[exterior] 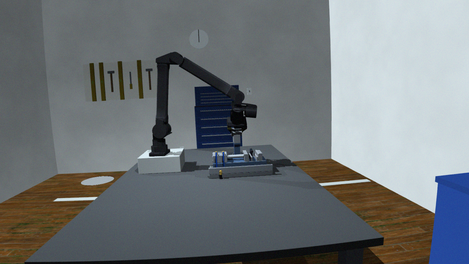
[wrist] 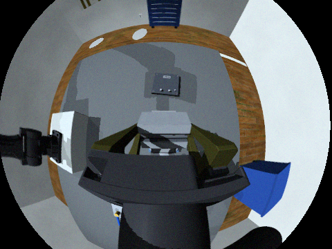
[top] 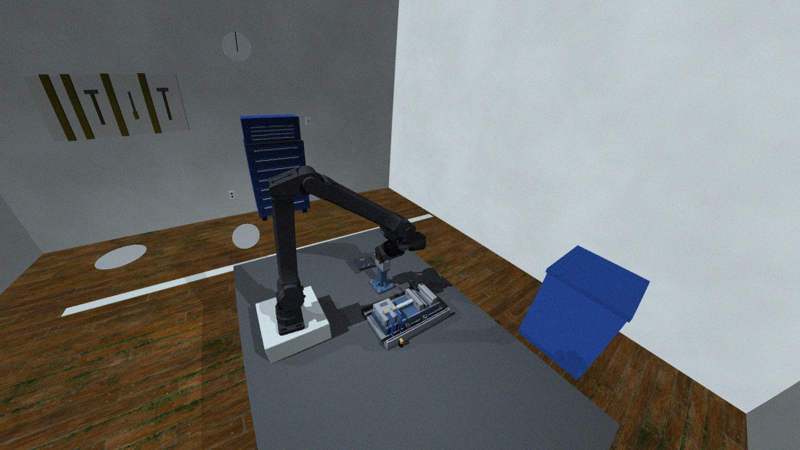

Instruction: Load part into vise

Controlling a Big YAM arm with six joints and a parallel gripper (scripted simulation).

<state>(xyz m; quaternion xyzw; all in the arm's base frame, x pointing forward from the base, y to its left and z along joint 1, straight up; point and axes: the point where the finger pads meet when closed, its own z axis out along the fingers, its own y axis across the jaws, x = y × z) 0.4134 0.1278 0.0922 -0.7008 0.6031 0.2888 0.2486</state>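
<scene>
My gripper (top: 382, 260) (exterior: 236, 131) (wrist: 164, 125) points down above the blue V-block stand (top: 382, 286) (exterior: 236, 149). It is shut on the part (wrist: 164, 122), a light grey block spanning the two olive fingers in the wrist view. The part is at the stand's top; whether it rests in the V is too small to tell. I cannot make out the slot's direction. The infeed plate (top: 364, 262) (wrist: 166, 84) has no block on it. The vise is open, with its fixed jaw (top: 427, 294) (exterior: 258, 154) apart from the moving jaw (top: 415, 299) (exterior: 245, 155) on the cylinder rod.
The vise's air cylinder (top: 383, 309) (exterior: 219, 157) with blue hoses faces the arm's white pedestal (top: 296, 348) (exterior: 159, 164) (wrist: 63, 138). A dark upright piece (exterior: 251, 153) stands between the jaws. A blue box (top: 581, 313) (wrist: 264, 187) stands beyond the table's right edge.
</scene>
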